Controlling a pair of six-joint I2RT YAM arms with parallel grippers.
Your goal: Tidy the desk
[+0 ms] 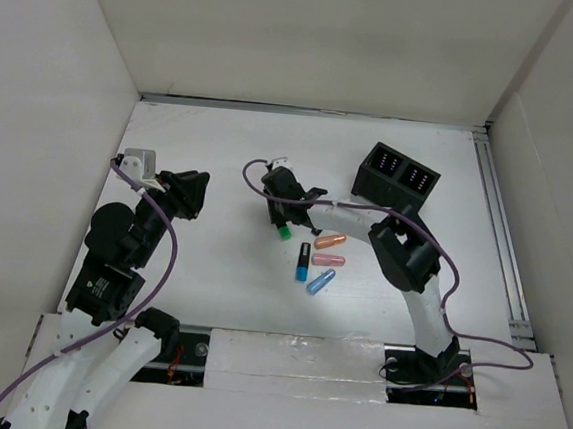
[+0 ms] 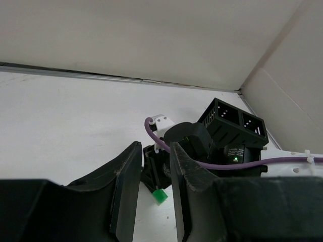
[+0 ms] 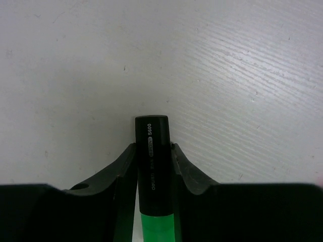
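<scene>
White and matte, the desk [image 1: 211, 278] lies flat under both arms, reaching from their bases to the wall panels [image 1: 312, 36]; perspective hides which of its sides is longer. Only the overhead view shows the loose markers on it: an orange marker [image 1: 330, 241], a pink marker [image 1: 328, 261], a blue marker [image 1: 302, 263] and a light blue marker [image 1: 320, 281], clustered just right of the right gripper [image 1: 284, 222], with a black organiser box [image 1: 395, 176] behind them near the far right. The right wrist view gives what that view cannot: the right gripper [image 3: 152, 147] is clamped on a green highlighter [image 3: 151, 132], fingers pressed to both sides of its black barrel, above bare desk [image 3: 227, 75]. The highlighter's long axis runs along the fingers, black end pointing out past the tips, green cap back toward the camera; from overhead only its green end [image 1: 284, 231] shows. The left gripper [image 1: 190, 194] sits well apart at the left, partly open and holding nothing. In its wrist view the left gripper [image 2: 154, 151] frames the right arm, which partly blocks the organiser box [image 2: 234, 121].
</scene>
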